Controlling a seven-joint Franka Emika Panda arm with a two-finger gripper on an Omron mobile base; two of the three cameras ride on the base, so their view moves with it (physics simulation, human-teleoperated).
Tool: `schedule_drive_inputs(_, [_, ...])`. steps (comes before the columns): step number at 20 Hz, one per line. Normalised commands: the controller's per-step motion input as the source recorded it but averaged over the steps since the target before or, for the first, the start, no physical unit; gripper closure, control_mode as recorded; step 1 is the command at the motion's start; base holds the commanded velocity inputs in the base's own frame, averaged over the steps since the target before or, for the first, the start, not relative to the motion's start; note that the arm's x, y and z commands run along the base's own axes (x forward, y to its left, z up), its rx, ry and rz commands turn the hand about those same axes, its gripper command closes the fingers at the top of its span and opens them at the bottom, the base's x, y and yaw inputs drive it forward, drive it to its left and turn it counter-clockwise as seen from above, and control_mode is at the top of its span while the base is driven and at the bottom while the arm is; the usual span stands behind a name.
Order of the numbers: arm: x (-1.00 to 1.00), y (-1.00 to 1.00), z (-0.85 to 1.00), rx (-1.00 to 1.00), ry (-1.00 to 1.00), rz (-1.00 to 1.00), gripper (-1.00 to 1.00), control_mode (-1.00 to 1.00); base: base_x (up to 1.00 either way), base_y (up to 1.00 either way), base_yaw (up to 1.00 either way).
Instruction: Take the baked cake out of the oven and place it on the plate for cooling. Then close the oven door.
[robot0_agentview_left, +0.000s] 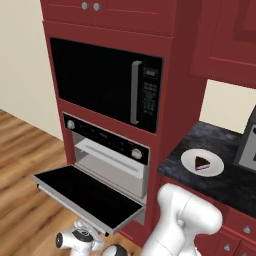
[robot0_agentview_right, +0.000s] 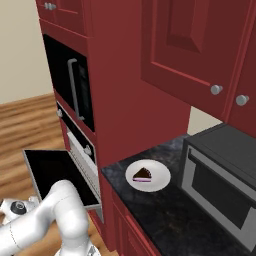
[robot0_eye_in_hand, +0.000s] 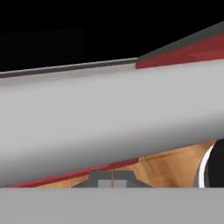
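Arm (robot0_agentview_left: 187, 215) bent low, hand below front edge of open door (robot0_agentview_left: 85, 192), just under handle (robot0_eye_in_hand: 109, 118). Gripper (robot0_eye_in_hand: 112, 181) tips pressed together, pinching nothing. Door hinged down, lies flat, long axis left-right, handle along near edge. Oven (robot0_agentview_left: 107, 152) cavity pale grey. Cake (robot0_agentview_right: 143, 174) on plate (robot0_agentview_right: 159, 181), wedge tip toward counter's front edge. Plate on dark counter (robot0_agentview_right: 170, 215), right of oven. Red cabinets (robot0_agentview_right: 135, 100), black microwave (robot0_agentview_left: 105, 82) above oven, wood floor (robot0_agentview_left: 20, 150).
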Motion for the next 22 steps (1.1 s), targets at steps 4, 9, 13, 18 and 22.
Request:
schedule_drive_inputs(4, [0.51,-0.44,0.11,-0.32,-0.28,-0.14,1.0,-1.0,0.0,0.0,0.0])
schedule_drive_inputs(9, [0.44,-0.55,0.4,-0.2,-0.44,-0.11,1.0,-1.0,0.0,0.0,0.0])
schedule_drive_inputs(13, [0.39,-0.58,0.69,-0.11,-0.52,-0.09,1.0,-1.0,0.0,0.0,0.0])
schedule_drive_inputs(18, [0.53,-0.76,0.82,-0.02,-0.4,-0.11,1.0,-1.0,0.0,0.0,0.0])
schedule_drive_inputs(22, [0.61,-0.91,0.84,0.0,-0.34,-0.1,1.0,-1.0,0.0,0.0,0.0])
